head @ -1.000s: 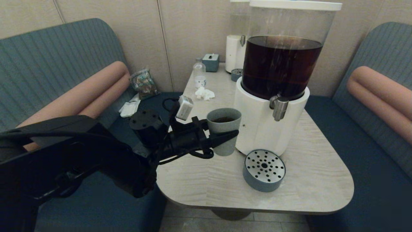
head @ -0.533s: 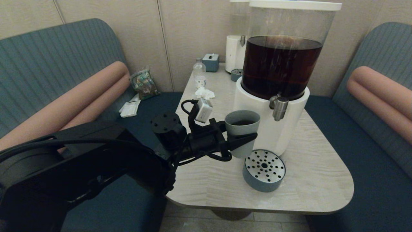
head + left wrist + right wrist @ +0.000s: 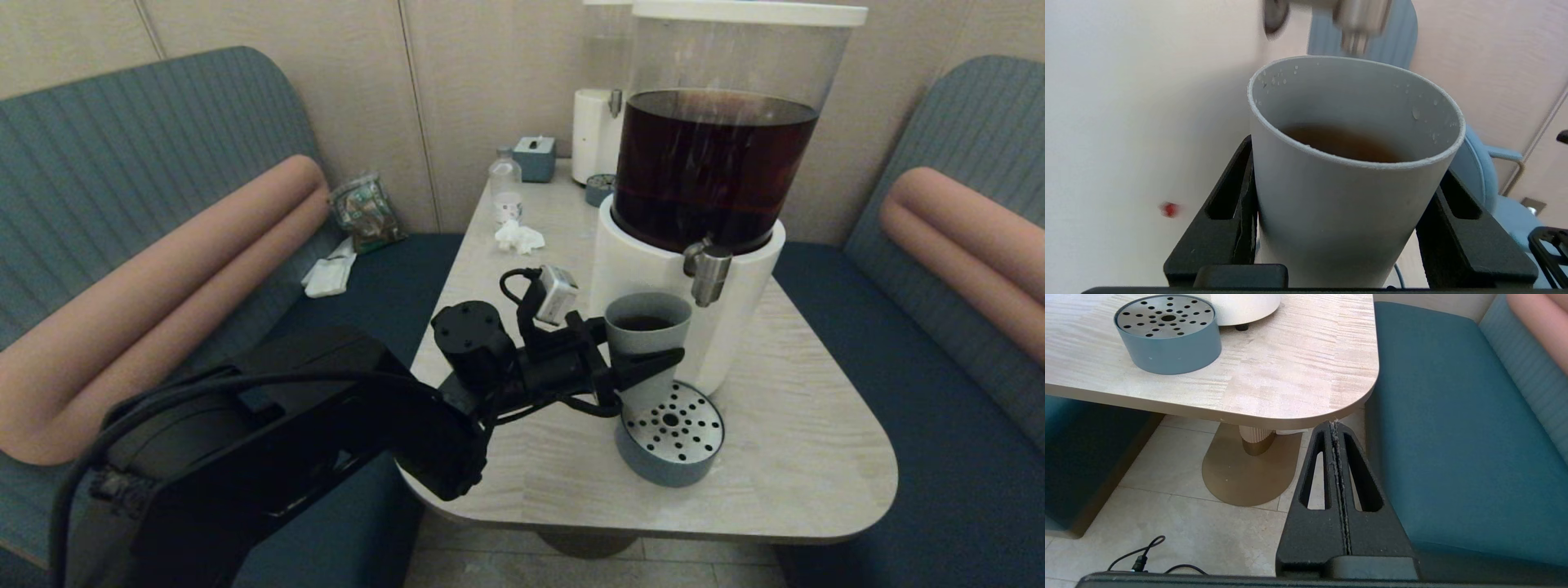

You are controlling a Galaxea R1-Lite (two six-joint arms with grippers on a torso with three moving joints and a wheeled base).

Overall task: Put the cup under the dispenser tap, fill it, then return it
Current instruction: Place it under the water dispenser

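The left gripper [image 3: 645,359], arm stretched level over the table [image 3: 800,457], clamps the upright cup [image 3: 645,347] above the tray [image 3: 669,433], beside the dispenser tap [image 3: 709,273]. The right gripper [image 3: 1336,428] hangs pressed together, empty, below the table's near edge.

– Where did the cup [image 3: 645,341] sit?
– Between the left end effector's [image 3: 653,359] fingers, upright, above the table [image 3: 800,425].
– And around that end effector?
– The tray [image 3: 669,431] lay just below and right of it; the dispenser tap [image 3: 707,271] hung above, to its right.
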